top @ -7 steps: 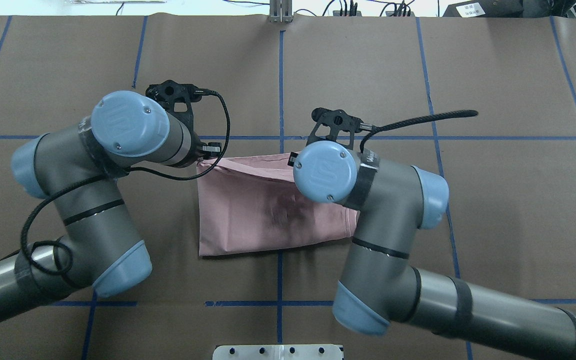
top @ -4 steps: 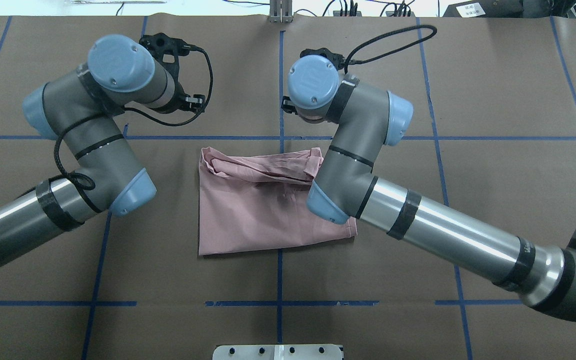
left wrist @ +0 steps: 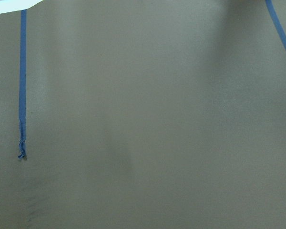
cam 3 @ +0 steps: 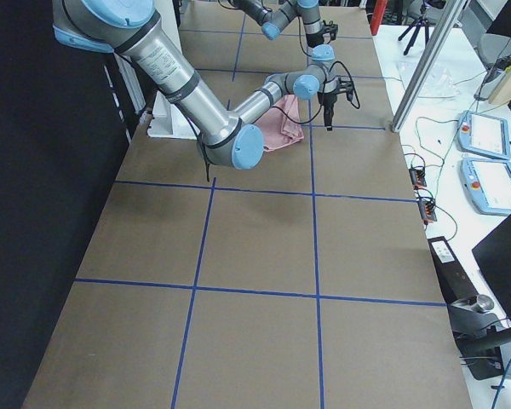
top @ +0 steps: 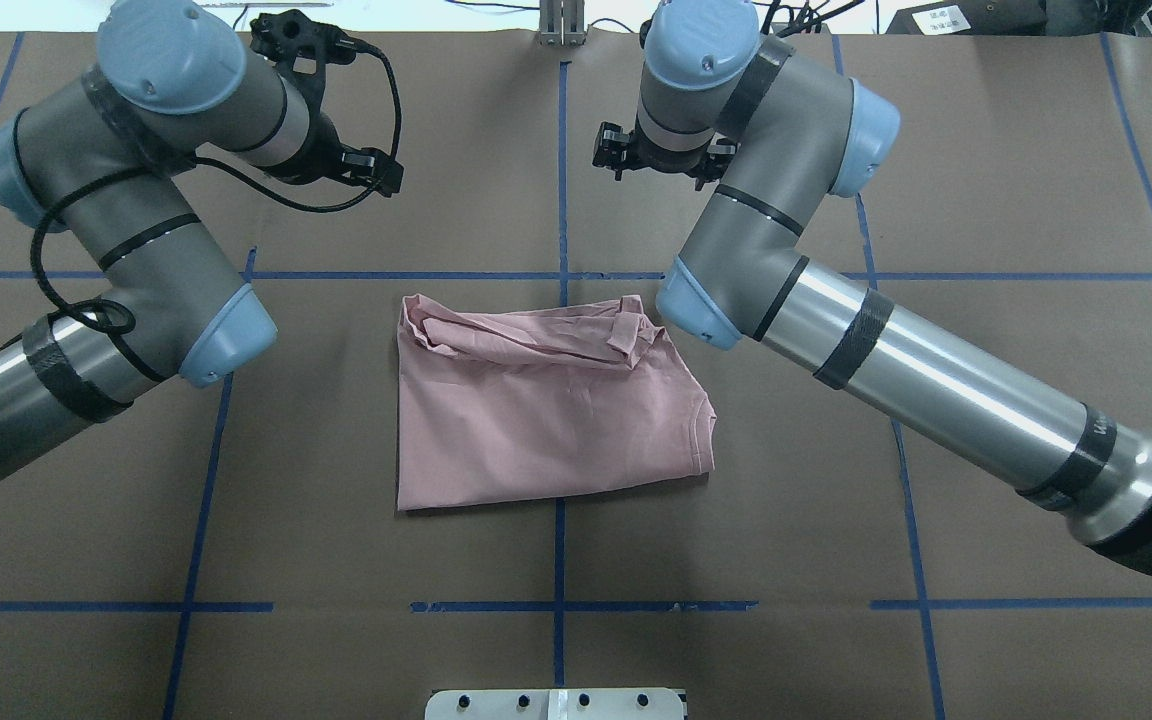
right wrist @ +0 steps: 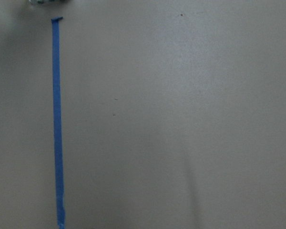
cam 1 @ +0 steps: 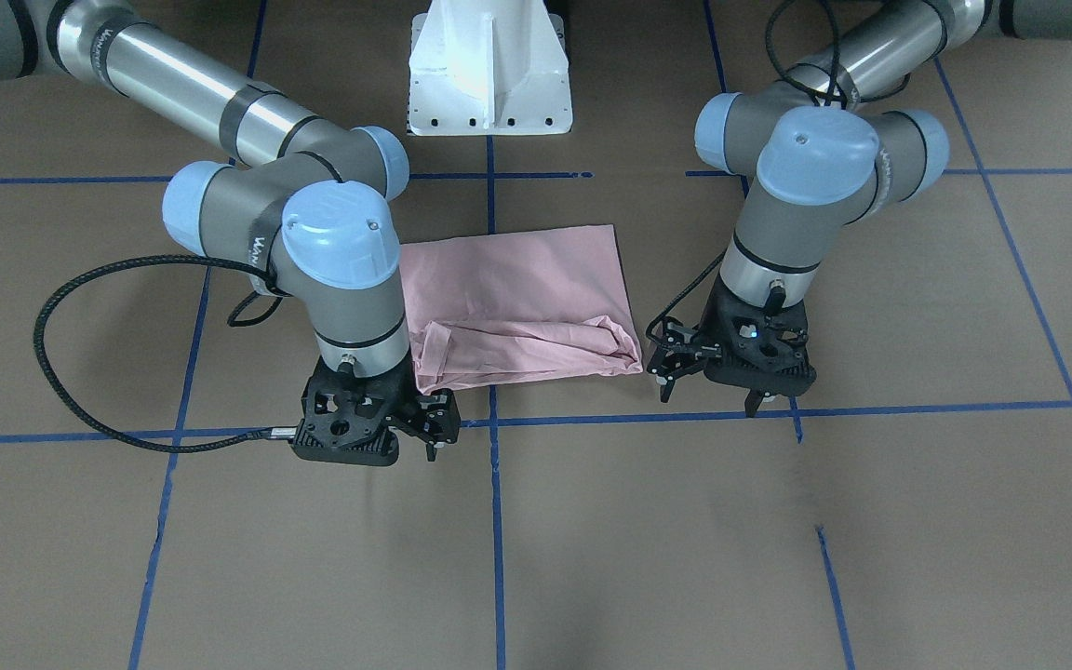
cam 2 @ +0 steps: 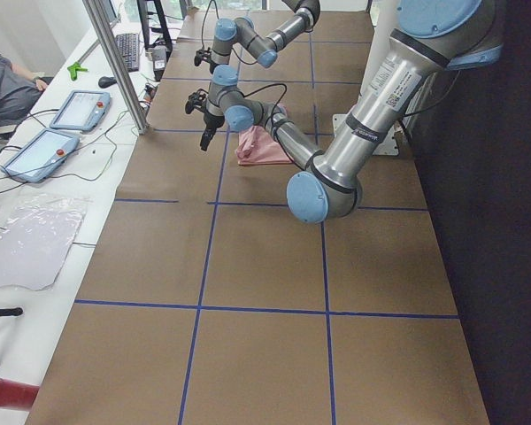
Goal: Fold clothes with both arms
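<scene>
The pale pink T-shirt point(top: 546, 420) lies folded in a rough rectangle at the table's middle, with a rumpled, bunched fold along its far edge point(top: 536, 335). It also shows in the front-facing view point(cam 1: 517, 298). No print shows on it. My left gripper point(cam 1: 708, 400) hovers beyond the shirt's far left corner, fingers spread and empty. My right gripper point(cam 1: 429, 428) hangs past the far right corner, apart from the cloth, open and empty. Seen from overhead, both grippers point(top: 361, 165) point(top: 658, 160) are well beyond the shirt. Both wrist views show only brown paper and blue tape.
Brown paper with a grid of blue tape lines point(top: 561, 275) covers the table. The white pedestal base point(cam 1: 489, 70) stands at the near edge. Cables and a metal post point(top: 561, 20) line the far edge. Tablets point(cam 2: 75, 111) and a seated person point(cam 2: 4, 88) are beside the table.
Both grippers have let go of the shirt's far edge and moved away toward the far side of the table. The shirt now lies still with its far fold dropped and bunched.
</scene>
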